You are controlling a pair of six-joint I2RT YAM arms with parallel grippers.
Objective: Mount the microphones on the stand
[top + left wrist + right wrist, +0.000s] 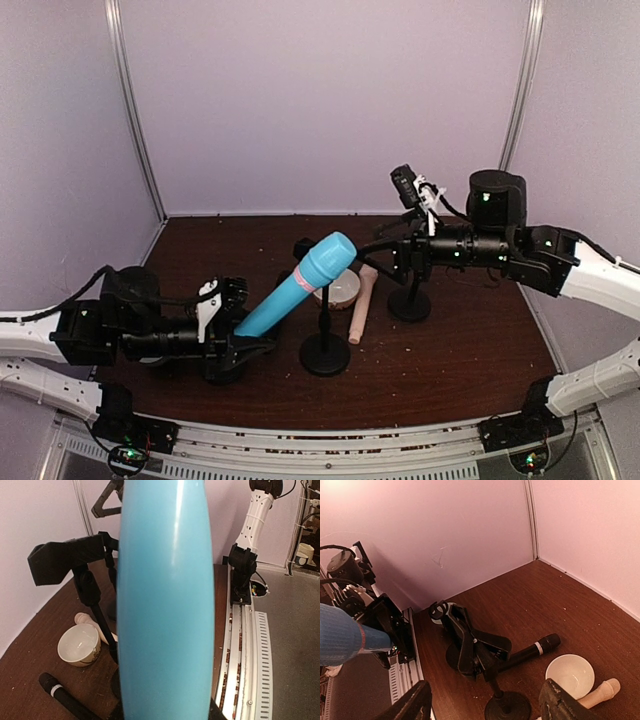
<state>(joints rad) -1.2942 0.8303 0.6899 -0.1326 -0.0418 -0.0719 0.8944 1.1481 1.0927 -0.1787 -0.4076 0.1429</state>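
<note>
Biggest thing first: the dark wooden table (450, 370), on which everything is laid out. Three stands are set up on it, among them a nearer stand (325, 335) with its black clip (304, 247) up top, and a second stand (409, 300) just behind and to the right.

The light blue microphone (298, 285) is gripped at its tail end by the left gripper (242, 338), jaws clamped on the handle. It's tilted up, with the head raised close to that clip but not seated in it, as far as can be told. The right gripper (487, 700) is spread wide with nothing between the fingers, hovering above the stands.

The cream-pink microphone (360, 305) is lying flat on the table between two stand bases, and the black microphone (527, 653) is lying flat too, beside a stand's base. A small white bowl (345, 292) is parked next to the cream-pink one.

Handling guess: the blue body looks rigid and glossy, so it's probably light but a bit slippery. Being held so far back, the head end can be expected to wobble or pivot when it's pushed into the clip. The low hold is probably best kept, so the middle of the barrel is left free for the clip. The two on the table would likely be best taken mid-barrel, across the narrow width
</note>
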